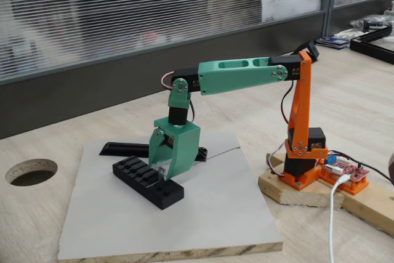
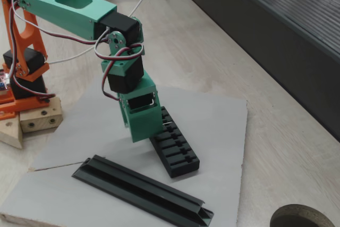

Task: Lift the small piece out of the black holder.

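On the grey board (image 1: 234,214) atop the desk (image 1: 55,146), the green hand (image 1: 164,173) hangs over the black holder (image 2: 178,150), its grip unclear but the small silver piece in sight at its fingertips. Bare board lies around it; a fixed view shows the black rail (image 2: 141,190) in full.

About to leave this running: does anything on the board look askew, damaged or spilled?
A crack in the board stands out. The black holder lies flat on the grey board, the hand down at it; the long rail lies flat nearby.
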Motion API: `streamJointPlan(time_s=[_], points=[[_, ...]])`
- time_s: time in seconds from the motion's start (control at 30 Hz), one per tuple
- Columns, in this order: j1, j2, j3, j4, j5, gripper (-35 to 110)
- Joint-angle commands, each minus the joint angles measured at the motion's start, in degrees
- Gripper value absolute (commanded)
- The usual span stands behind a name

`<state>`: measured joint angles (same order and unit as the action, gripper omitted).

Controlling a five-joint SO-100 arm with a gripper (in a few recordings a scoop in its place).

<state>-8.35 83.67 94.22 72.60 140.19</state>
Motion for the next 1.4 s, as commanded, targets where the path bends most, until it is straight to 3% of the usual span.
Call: streamJointPlan(time_s=[0.0, 0.83, 1.13, 1.37], points=[[-0.4, 1.3, -0.7, 0.4, -1.7, 37], [0.0, 1.7, -0.9, 0.4, -2.4, 36], [0.0, 2.0, -0.9, 0.2, -1.8, 12], [0.2, 2.0, -0.9, 0.2, -1.8, 6]])
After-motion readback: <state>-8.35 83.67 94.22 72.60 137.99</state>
